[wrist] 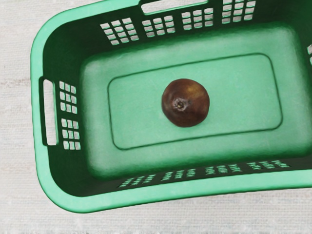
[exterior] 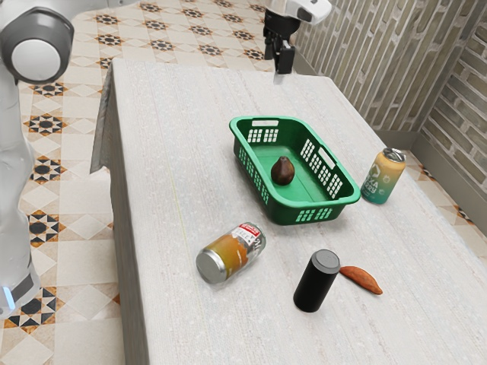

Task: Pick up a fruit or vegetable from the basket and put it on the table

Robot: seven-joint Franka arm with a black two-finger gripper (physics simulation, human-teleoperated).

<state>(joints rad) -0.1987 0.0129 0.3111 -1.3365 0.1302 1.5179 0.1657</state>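
My gripper (exterior: 281, 62) hangs at the top of the exterior view, higher than the green basket (exterior: 294, 217) and apart from it. Whether it is open or shut cannot be made out. Inside the basket, a dark brown, pear-shaped fruit (exterior: 282, 171) rests on the floor, narrow end up. Looking down in the wrist view, the basket (wrist: 40, 165) surrounds the round brown fruit (wrist: 185, 103), which sits near the middle of its floor. A reddish-brown, elongated vegetable (exterior: 361, 279) lies on the white-covered table (exterior: 183, 175), outside the basket.
An orange-and-green can (exterior: 383, 176) stands close to the basket's right side in the exterior view. Nearer that camera, another can (exterior: 231, 253) lies on its side, and a black cylinder (exterior: 316, 280) stands beside the elongated vegetable. Brick walls (exterior: 380, 61) rise beyond the table.
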